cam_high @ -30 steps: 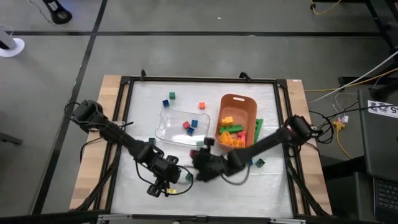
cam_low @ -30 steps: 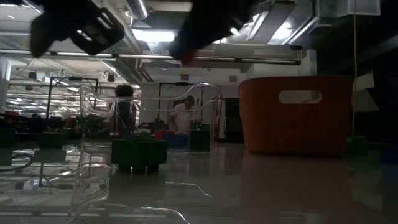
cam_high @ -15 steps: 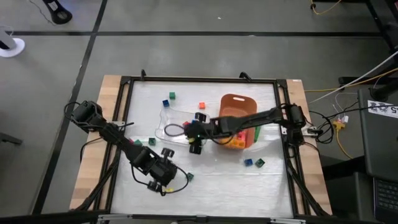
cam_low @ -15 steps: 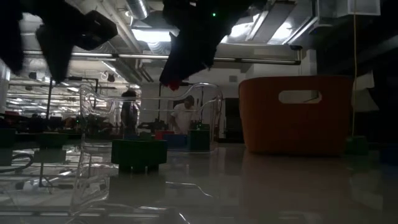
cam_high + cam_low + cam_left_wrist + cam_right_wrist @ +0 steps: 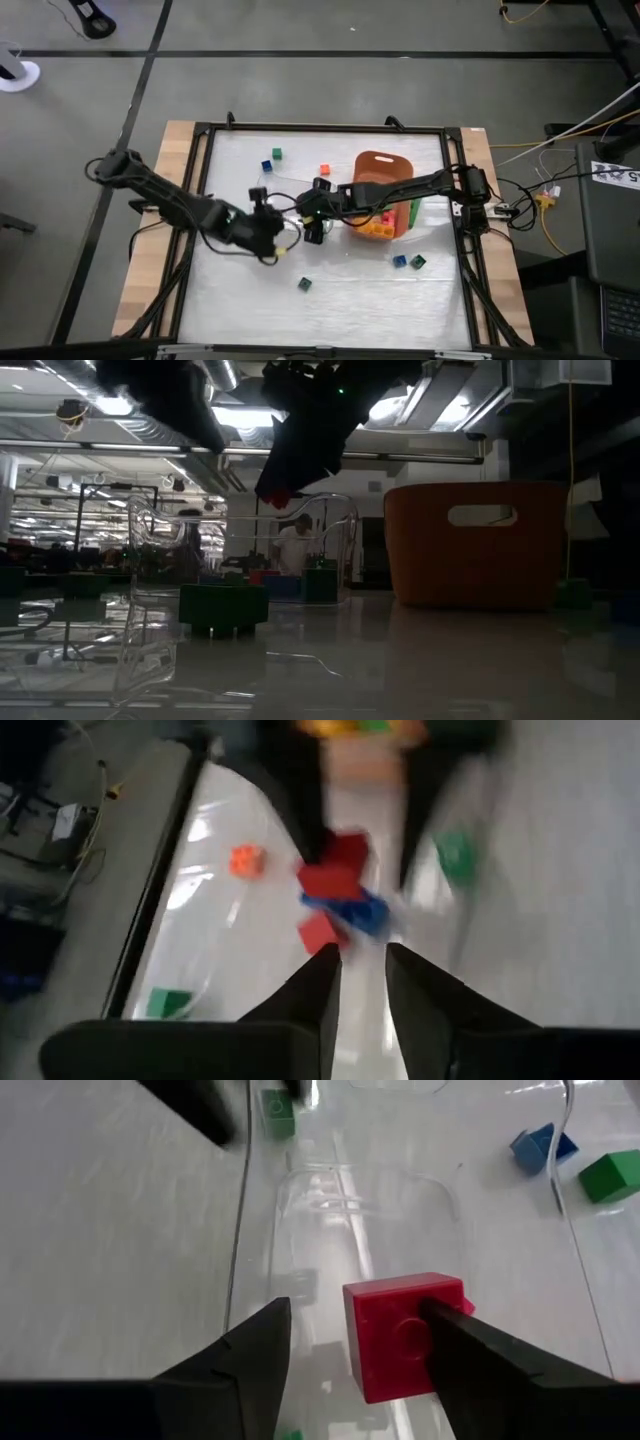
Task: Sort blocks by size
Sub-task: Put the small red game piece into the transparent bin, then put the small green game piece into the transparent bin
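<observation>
Up close, the red block [image 5: 405, 1335] is a small cube with one round stud on its side face, hanging over the clear tray [image 5: 340, 1230] against one finger of the right gripper [image 5: 350, 1342], whose jaws stand apart. The orange bin [image 5: 384, 166] holds yellow, orange, green and red blocks. Nearby, the left gripper [image 5: 358, 982] is narrowly parted, empty.

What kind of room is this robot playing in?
Probably a robotics lab or workshop. The table has a black frame and two robot arms, cables trail to gear beside it, and the low view shows a big open hall with ceiling lights and people.
</observation>
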Action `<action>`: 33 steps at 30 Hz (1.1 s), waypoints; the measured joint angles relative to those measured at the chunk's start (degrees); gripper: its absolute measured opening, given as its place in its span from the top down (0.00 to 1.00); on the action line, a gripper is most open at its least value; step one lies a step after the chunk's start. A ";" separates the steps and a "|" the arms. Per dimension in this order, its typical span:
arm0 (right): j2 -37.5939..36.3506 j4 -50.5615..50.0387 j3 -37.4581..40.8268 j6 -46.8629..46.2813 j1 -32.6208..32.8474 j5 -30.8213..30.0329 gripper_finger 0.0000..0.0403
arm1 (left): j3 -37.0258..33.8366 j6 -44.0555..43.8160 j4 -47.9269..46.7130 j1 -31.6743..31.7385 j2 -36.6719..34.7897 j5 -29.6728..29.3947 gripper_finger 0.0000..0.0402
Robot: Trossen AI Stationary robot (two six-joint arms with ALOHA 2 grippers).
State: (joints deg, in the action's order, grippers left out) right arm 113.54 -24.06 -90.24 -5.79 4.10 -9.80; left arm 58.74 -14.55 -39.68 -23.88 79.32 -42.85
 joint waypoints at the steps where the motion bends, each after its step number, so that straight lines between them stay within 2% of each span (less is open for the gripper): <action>1: 0.00 0.17 0.00 0.05 0.02 0.00 0.46 | -1.16 0.62 3.10 1.10 -0.85 0.04 0.83; 7: 0.00 0.87 0.00 0.10 0.00 -0.02 0.46 | -8.43 6.43 22.07 6.88 -1.65 1.42 0.87; 13: 0.00 1.54 0.00 0.18 0.00 -0.02 0.46 | -12.08 9.36 33.25 10.63 -1.63 8.75 0.90; 17: 0.01 2.05 0.00 1.60 0.01 -0.08 0.46 | -13.56 9.89 31.39 12.30 -1.63 10.63 0.92; 23: 0.02 1.49 0.00 3.95 0.01 -0.03 0.46 | -14.86 7.71 24.16 13.01 -1.75 10.29 0.96; 33: -2.17 -0.90 -0.02 6.30 0.04 0.03 0.46 | -14.62 8.79 23.59 13.32 -3.58 10.28 1.00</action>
State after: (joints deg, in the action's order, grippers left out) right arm 111.36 -24.96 -90.26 0.50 4.14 -9.77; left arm 44.12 -5.76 -16.09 -10.57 75.75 -32.56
